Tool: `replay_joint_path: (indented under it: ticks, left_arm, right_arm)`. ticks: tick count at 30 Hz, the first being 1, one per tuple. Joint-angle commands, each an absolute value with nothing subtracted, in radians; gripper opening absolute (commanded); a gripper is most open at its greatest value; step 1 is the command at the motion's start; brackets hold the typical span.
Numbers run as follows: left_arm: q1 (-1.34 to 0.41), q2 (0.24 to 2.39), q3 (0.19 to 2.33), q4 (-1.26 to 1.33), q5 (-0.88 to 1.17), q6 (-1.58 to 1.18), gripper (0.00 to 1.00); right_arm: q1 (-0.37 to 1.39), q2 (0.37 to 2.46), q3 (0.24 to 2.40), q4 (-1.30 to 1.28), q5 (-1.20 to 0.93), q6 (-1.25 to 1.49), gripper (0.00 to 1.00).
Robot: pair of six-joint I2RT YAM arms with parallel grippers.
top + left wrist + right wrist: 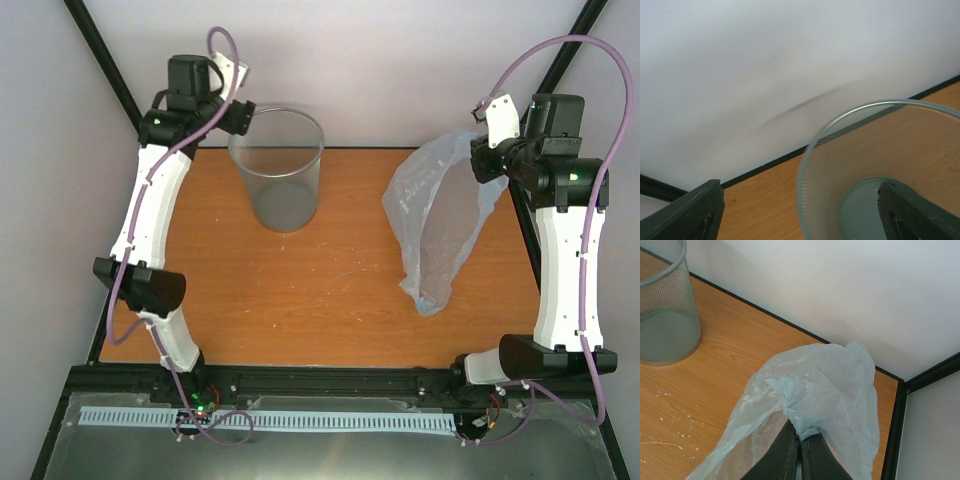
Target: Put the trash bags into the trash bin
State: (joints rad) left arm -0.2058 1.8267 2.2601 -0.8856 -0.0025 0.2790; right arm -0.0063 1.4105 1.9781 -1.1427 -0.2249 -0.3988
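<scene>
Grey trash bin (285, 190) (base seemingly bare) stands apart from trash bag (440, 230).

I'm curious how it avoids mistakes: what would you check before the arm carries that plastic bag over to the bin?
1. Grip on bag: right gripper is shut on the bunched top of the trash bag: ok.
2. Trash bin upright on the table: ok.
3. Room inside the bin: its bare base shows: ok.
4. Bin steadied: left gripper is open, jaws astride the rim, not closed: not ok.
5. Bag above the bin: it hangs off to the bin's right, apart from it: not ok.
6. Bag's lower end off the table: cannot tell.
</scene>
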Motion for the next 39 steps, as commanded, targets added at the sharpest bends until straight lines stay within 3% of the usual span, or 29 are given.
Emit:
replay_joint_path:
  ticks: [1, 5, 12, 17, 39]
  left_arm:
    - [-0.143, 1.894, 2.359, -0.99, 0.133, 0.208, 0.88]
    - [-0.122, 1.897, 2.304, -0.927, 0.128, 0.226, 0.91]
    - [-0.044, 2.044, 2.45, -1.027, 0.235, 0.183, 0.92]
    - [-0.041, 2.051, 2.417, -1.033, 0.32, 0.203, 0.92]
    - [-0.038, 2.136, 2.428, -1.023, 0.345, 0.203, 0.92]
  right_arm:
    - [-0.012, 1.39, 1.97, -1.12, -0.24, -0.382, 0.03]
    - [-0.012, 1.379, 1.952, -1.122, -0.245, -0.388, 0.03]
    - [-0.012, 1.364, 1.972, -1.111, -0.234, -0.387, 0.03]
    - [-0.012, 1.369, 2.062, -1.1, -0.221, -0.379, 0.03]
    - [-0.012, 1.382, 2.209, -1.045, -0.268, -0.33, 0.03]
